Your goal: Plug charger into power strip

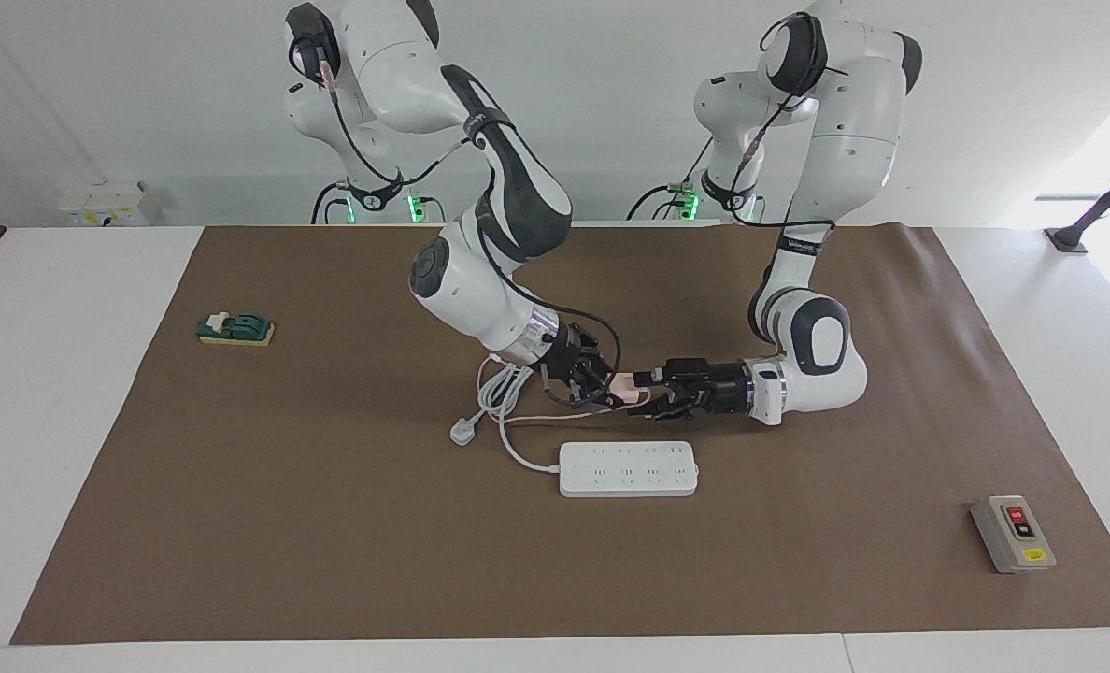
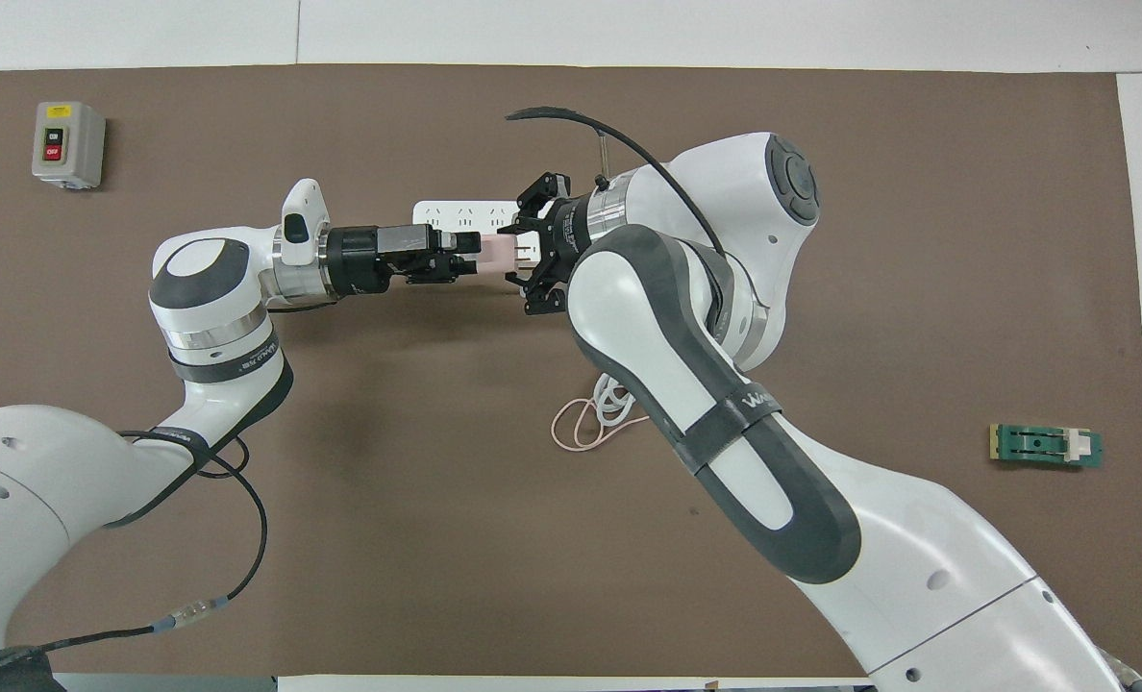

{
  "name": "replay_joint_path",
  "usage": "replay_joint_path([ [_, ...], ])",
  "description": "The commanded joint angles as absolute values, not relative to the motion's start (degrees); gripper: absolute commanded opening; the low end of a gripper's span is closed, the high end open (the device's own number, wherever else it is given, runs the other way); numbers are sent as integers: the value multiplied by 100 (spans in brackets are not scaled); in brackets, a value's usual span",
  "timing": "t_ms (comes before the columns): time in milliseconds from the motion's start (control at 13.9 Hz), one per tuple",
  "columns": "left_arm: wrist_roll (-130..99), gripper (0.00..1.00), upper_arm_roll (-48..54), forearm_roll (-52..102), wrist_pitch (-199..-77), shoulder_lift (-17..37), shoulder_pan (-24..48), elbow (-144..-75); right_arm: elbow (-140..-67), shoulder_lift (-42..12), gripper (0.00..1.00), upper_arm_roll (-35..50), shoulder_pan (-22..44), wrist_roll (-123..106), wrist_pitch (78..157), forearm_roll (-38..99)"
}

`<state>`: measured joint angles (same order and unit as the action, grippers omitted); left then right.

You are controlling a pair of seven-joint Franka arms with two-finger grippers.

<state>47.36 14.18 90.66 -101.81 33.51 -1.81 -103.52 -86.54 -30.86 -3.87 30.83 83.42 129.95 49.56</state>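
The step in hand reads as a handover in the air, with plugging in not yet begun.

Nearest the robots, the thick white cord (image 1: 497,385) lies in a loose bundle on the brown paper mat (image 1: 331,523), with the charger's thin pink cable (image 2: 576,432) looped beside it.

The right gripper (image 1: 608,386) is clamped on the charger (image 1: 622,380), a small, smooth pale-pink cube, over the mat between that bundle and the power strip (image 1: 628,468). The left gripper (image 1: 650,389) lies level and meets it head-on with its fingers spread on either side of the cube's free end. Whether they touch it yet I cannot tell.

Next, I judge, the left gripper must close squarely on the cube before the right lets go (the hard plastic faces look slippery). Then the prongs have to be turned down over a socket.

The strip, flat, white, round-cornered and with rows of outlets, lies mid-table. Farthest, near the corner at the left arm's end, sits a grey switch box (image 1: 1013,533).
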Motion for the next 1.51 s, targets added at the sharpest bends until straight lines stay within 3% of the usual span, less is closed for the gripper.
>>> replay_joint_path([
  [0,4816,100,1441,8982,-10090,3384,-211,-10301,-8543,-3243,0,-378,3059,8104,13043,5299],
  [649,4913,98,1441,8982,-10090,3419,-202,-10266,-8517,-3252,0,-369,3032,7981,12955,5510],
  [721,4913,90,1450,8982,-10090,3419,-202,-10257,-8517,-3252,0,-369,3032,7876,12929,5554],
  [1010,4904,36,1450,8982,-10081,3428,-202,-10248,-8517,-3252,0,-378,3041,7814,12929,5678],
  [1226,4913,0,1450,8982,-10090,3436,-193,-10239,-8517,-3252,0,-378,3041,7805,12929,5678],
  [1442,4913,0,1450,8991,-10090,3428,-193,-10231,-8517,-3252,0,-378,3041,7805,12937,5678],
])
